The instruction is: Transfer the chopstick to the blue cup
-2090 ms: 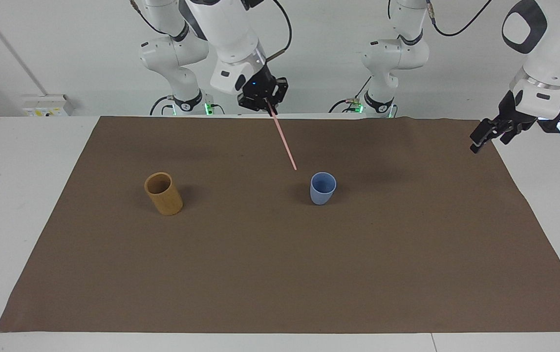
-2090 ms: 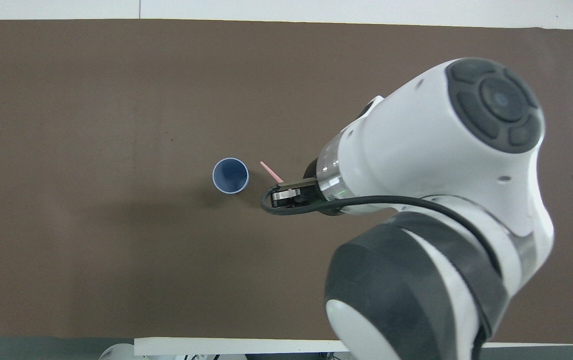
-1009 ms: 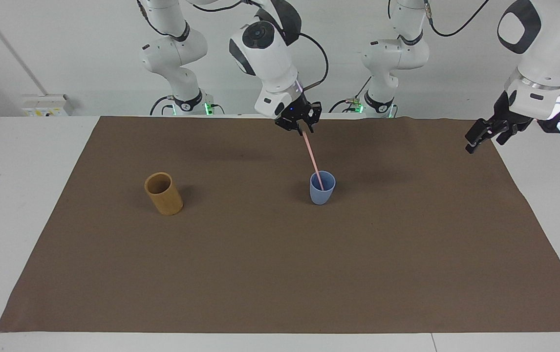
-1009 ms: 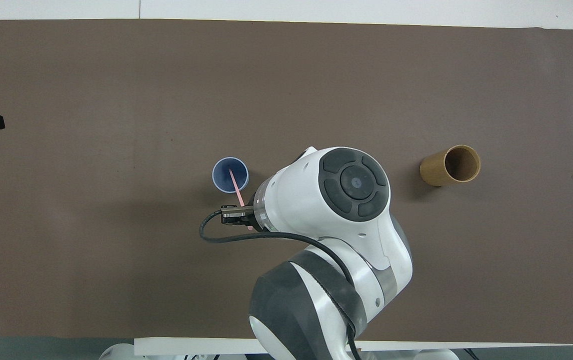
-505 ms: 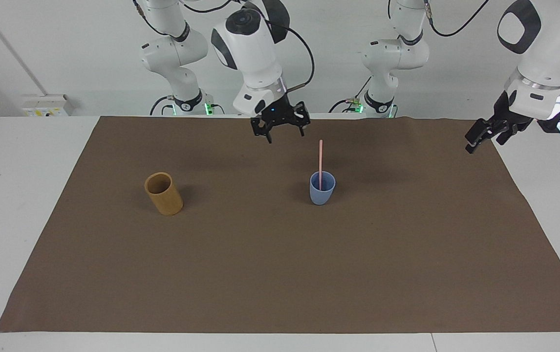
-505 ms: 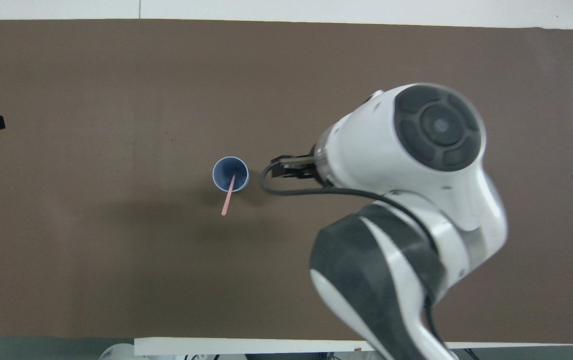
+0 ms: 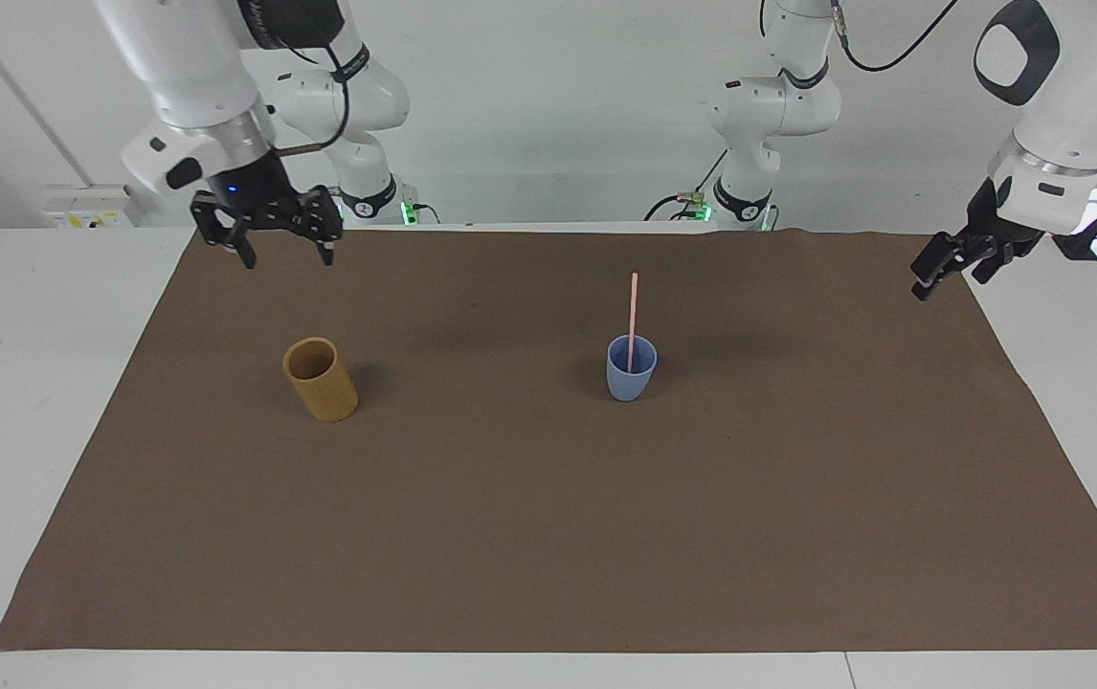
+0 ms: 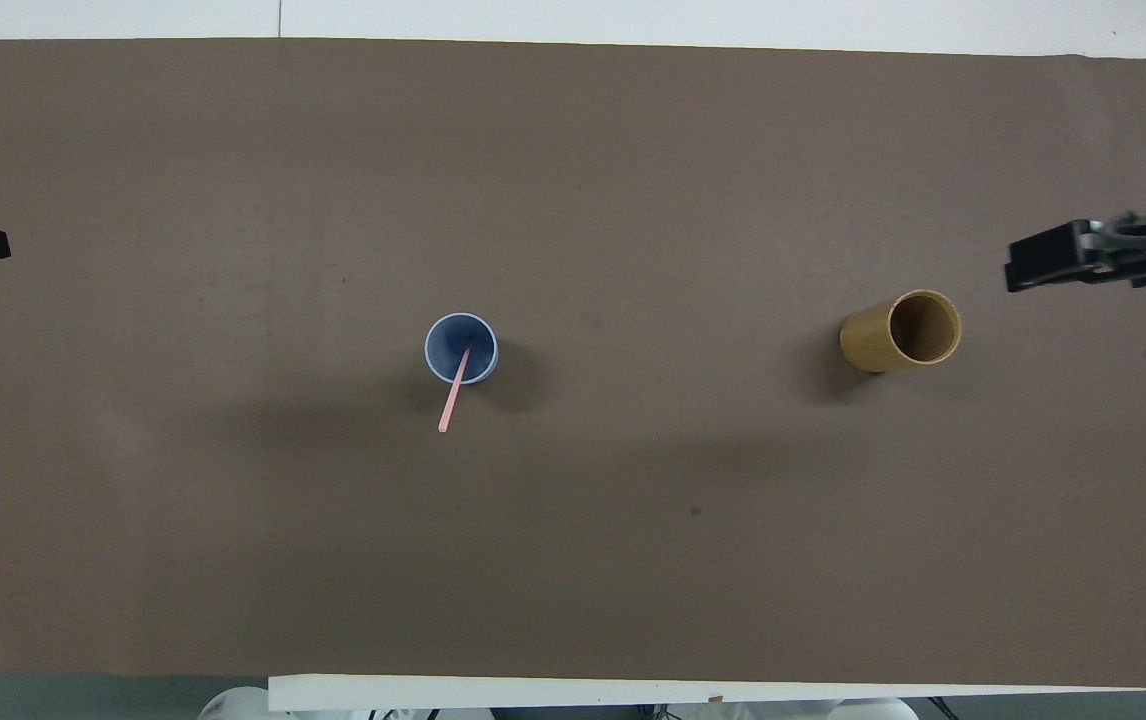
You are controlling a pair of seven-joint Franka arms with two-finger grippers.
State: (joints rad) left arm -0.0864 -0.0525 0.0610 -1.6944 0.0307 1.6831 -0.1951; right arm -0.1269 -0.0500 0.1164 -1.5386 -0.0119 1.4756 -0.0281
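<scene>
A white desk carries a large brown mat that covers most of its top; bare white margins remain along the mat's edges, and a plain white wall stands at the robots' end.

The chopstick stands in the blue cup, lower end inside, upper end leaning on the rim toward the robots. Nothing grips it. The blue cup stands upright near the middle of the mat, somewhat toward the left arm's end. Open mat surrounds it on all sides.

The tan cup stands upright toward the right arm's end, well apart from the blue cup and about level with it.

The right hand hangs in the air over the mat's edge at the right arm's end; fingers spread wide, holding nothing. In the overhead view it enters at the frame edge, beside the tan cup.

The left hand waits over the mat's edge at the left arm's end, fingers apart, empty.

No legible writing or brand marks appear on either cup or the mat.
</scene>
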